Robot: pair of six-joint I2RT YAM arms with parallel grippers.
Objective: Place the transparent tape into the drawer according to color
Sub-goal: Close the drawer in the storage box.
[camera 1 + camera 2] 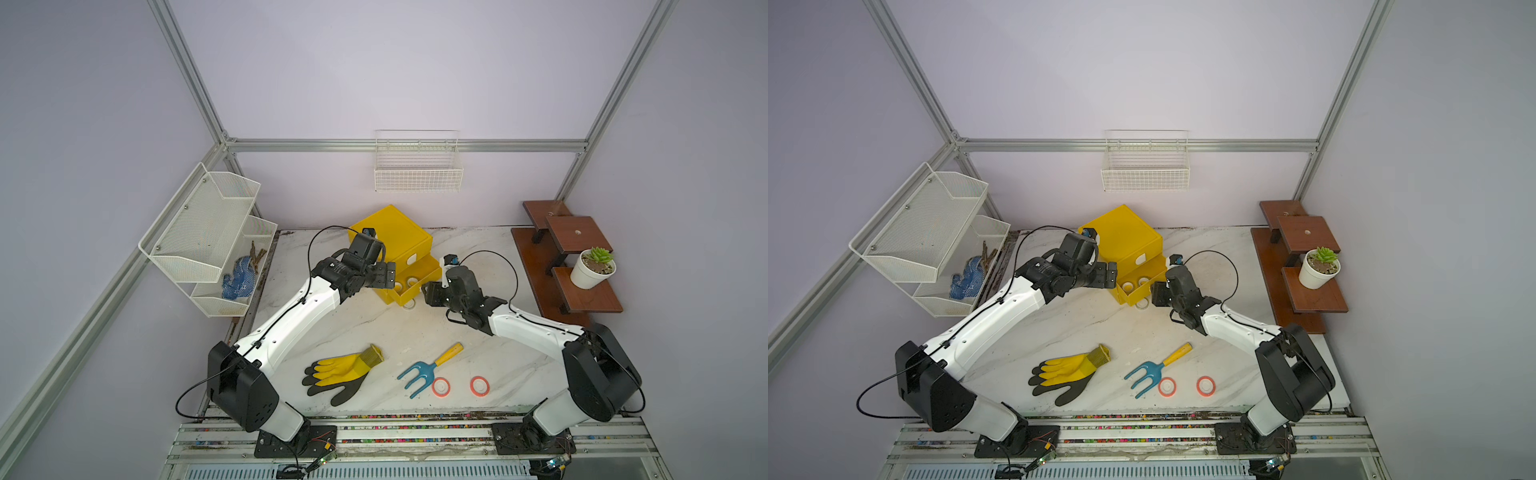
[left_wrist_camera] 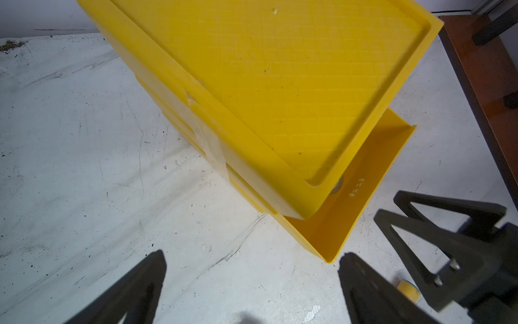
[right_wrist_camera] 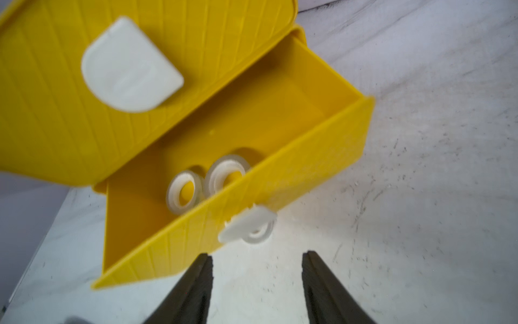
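Yellow drawer point(image 3: 308, 157), whitish tape point(image 3: 172, 196), marbled white table point(image 1: 374, 328).

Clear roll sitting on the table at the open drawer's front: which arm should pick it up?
Right. The right gripper is open, with the clear roll straight ahead of its jaws. The left gripper hangs at the open drawer's other end.

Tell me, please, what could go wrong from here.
One clear roll lies on the table by the open drawer's front, under its tab. The right gripper, open just before it, could nudge the drawer or shove the roll away.
Two red rolls lie by the fork; they could land among the clear rolls inside.
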